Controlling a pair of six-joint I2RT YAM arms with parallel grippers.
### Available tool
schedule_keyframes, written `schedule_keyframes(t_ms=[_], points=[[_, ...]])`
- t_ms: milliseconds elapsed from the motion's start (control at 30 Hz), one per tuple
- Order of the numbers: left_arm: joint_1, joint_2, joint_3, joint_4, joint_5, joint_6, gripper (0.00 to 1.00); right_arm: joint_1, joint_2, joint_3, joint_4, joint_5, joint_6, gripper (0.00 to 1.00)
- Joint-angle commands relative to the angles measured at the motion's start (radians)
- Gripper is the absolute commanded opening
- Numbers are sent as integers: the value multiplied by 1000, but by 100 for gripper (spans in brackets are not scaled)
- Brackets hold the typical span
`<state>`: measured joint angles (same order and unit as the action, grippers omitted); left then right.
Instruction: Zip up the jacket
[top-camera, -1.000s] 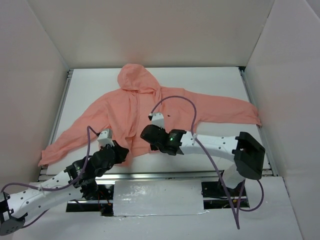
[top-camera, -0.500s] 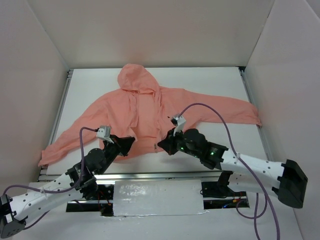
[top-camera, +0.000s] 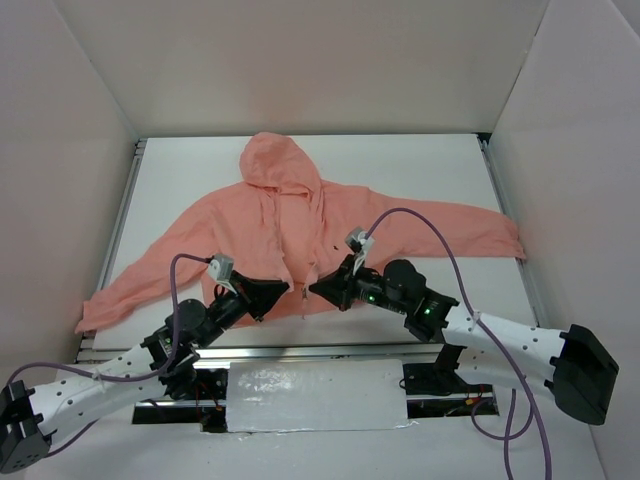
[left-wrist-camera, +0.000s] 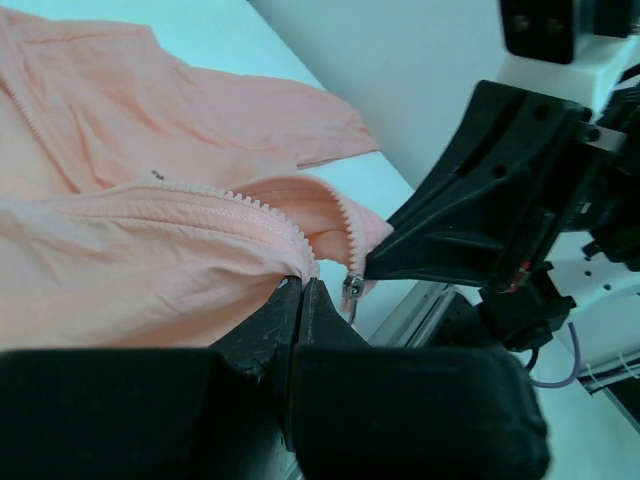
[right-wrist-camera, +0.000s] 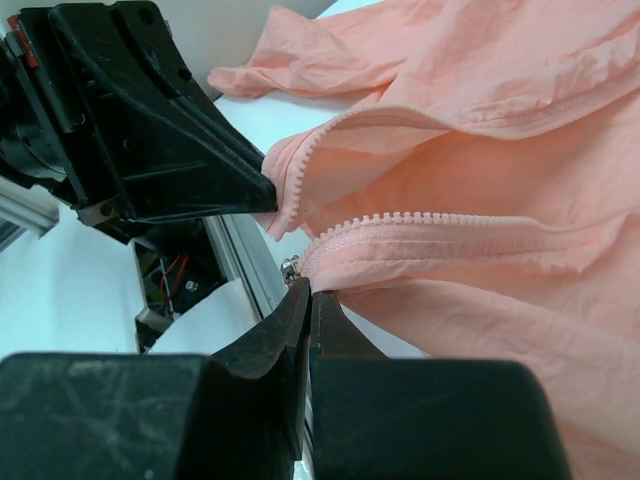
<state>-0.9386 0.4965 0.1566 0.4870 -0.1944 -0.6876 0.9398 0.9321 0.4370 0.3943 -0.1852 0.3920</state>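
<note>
The salmon-pink hooded jacket (top-camera: 300, 225) lies spread on the white table, hood at the far side, front open. My left gripper (top-camera: 283, 291) is shut on the bottom corner of one front panel (left-wrist-camera: 150, 280), beside its zipper teeth (left-wrist-camera: 250, 205). My right gripper (top-camera: 316, 289) is shut on the bottom corner of the other panel (right-wrist-camera: 450, 250), next to the metal zipper slider (right-wrist-camera: 291, 268). The two grippers face each other, close together, at the hem. The slider also shows in the left wrist view (left-wrist-camera: 351, 288), hanging at the right gripper's tip.
White walls (top-camera: 70, 140) close in the table on three sides. A metal rail (top-camera: 330, 350) runs along the near table edge, just below the hem. The sleeves reach out to the left (top-camera: 120, 290) and right (top-camera: 480, 225).
Both grippers have risen at the hem's middle, and the left one has moved a little toward the right one. The right gripper has turned but stayed at the hem's middle.
</note>
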Motion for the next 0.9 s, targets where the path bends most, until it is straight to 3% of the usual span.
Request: schedule_keyframes(t_ms=[0,167,433,867], points=[[4,-6,0,139,64,28,0,-15,8,-7,139,-26,72,0],[6,-39,-34,166,43,10,0,-38,20,-64,274,-48,209,0],[4,-56,-58,202,16,-7,0,-39,77,-75,363,-131,271,0],[4,-39,-75,251,1,-13,0,-38,120,-46,337,-146,289,0]])
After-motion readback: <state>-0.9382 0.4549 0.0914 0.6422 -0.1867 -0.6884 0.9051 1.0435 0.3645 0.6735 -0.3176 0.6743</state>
